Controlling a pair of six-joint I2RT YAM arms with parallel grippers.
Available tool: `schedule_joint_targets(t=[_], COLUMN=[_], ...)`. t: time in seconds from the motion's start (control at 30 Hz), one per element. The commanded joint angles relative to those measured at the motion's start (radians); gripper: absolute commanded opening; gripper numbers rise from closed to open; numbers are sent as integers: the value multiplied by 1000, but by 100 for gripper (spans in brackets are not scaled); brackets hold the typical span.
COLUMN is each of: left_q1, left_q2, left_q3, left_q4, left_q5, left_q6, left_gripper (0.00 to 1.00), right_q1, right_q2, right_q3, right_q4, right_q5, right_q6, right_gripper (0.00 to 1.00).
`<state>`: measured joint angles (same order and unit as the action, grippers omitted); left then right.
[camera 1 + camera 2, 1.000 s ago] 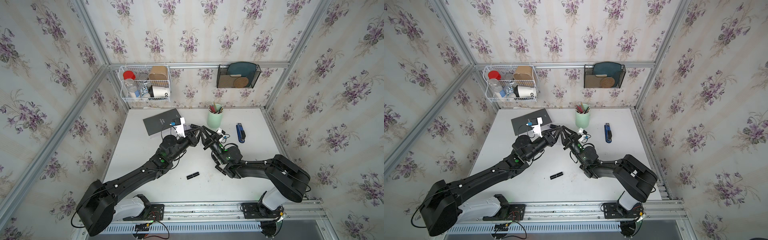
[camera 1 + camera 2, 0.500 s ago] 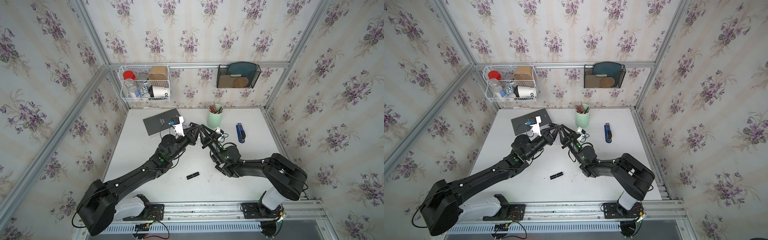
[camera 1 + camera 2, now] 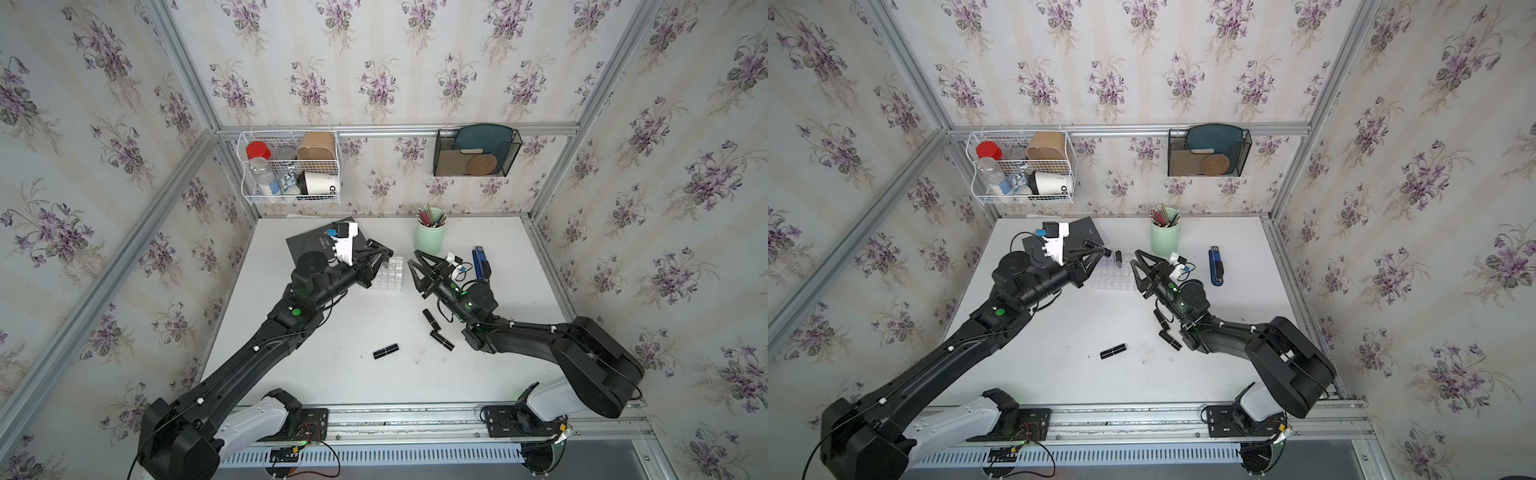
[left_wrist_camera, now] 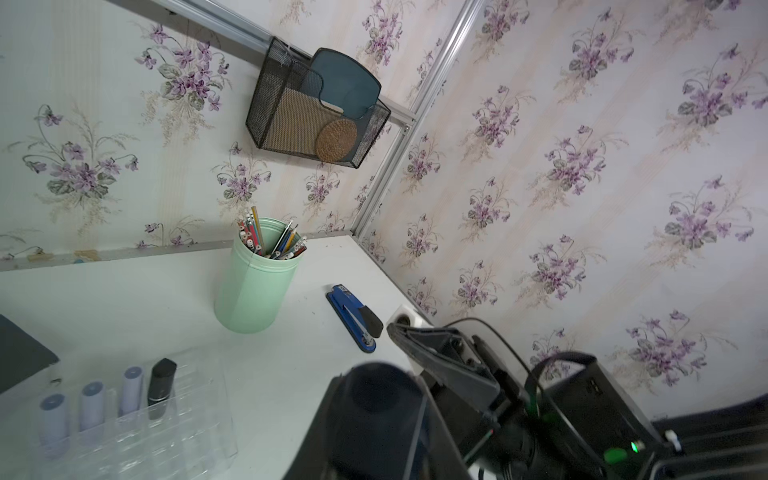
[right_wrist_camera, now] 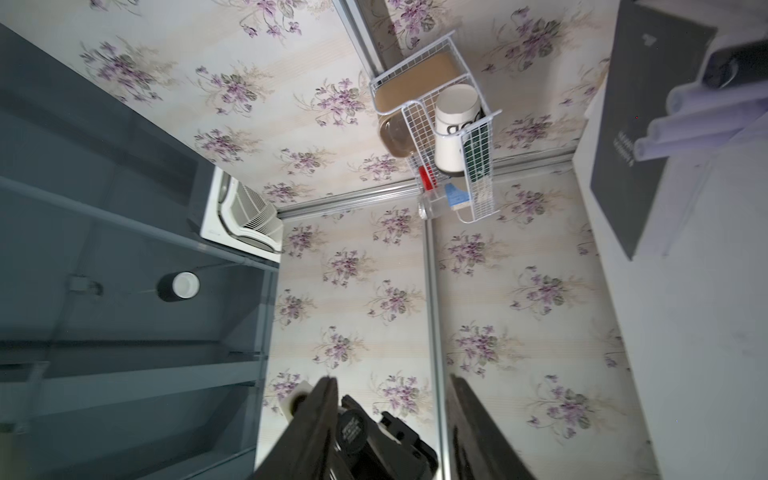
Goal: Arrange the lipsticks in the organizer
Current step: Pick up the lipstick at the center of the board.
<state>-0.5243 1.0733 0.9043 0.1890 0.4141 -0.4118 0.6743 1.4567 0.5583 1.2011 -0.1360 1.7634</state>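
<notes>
Left gripper point(image 3: 1104, 252) pinched shut (load unclear), right gripper point(image 3: 1134, 257) parted, empty; both crowd organizer point(image 3: 1113, 280) mid-frame, a swing could topple standing lipsticks point(image 4: 133, 388).

The wallpaper point(image 3: 374, 62) is cream, faintly striped, with purple violet sprigs and green leaves. The table point(image 3: 332, 382) is white. The organizer point(image 4: 187, 419) is clear, the lilac lipsticks point(image 4: 91, 405) pale, the black lipstick point(image 4: 161, 386) glossy. The loose lipsticks point(image 3: 385, 351) are black. The cup point(image 3: 430, 241) is mint green, the stapler point(image 3: 480, 262) blue, the wire basket point(image 3: 291, 134) white, the mesh holder point(image 3: 442, 166) black.
</notes>
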Motion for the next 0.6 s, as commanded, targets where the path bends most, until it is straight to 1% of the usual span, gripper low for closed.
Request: schedule_joint_targets(t=[0.0,0.07,0.1,0.17,0.23,0.33,0.4,0.47,0.57], left_q1=[53,58,58,58,58,58,56,47,19], left_q2=[21,57,72,99,122,156,178,194,221], left_q3=[119,194,215,248,279,326,349,357,364], left_q4=[-452,-626,-681,-761,-831,-913,-943,-949,-971], left_q5=[377,457,489,530,554,555,533,502,423], left_q6=[269,389,428,504,573,648,666,671,692], left_gripper=[0,0,0,0,0,0,0,0,0], right_q1=[-79,-84,-79,-75,-76,-67,-50,-29,5], right_q2=[-106,-151,-159,-170,-182,-172,-157,-146,-133], right_q3=[70,187,252,343,408,503,551,580,624], right_q4=[-461,-734,-855,-1025,-1138,-1324,-1419,-1464,-1479], right_q5=[-285,-342,-373,-429,-488,-538,-526,-509,-493], right_q6=[-410,-691,-803,-972,-1085,-1226,-1279,-1282,-1262], right_gripper=[48,48,49,49,50,52,53,53,53])
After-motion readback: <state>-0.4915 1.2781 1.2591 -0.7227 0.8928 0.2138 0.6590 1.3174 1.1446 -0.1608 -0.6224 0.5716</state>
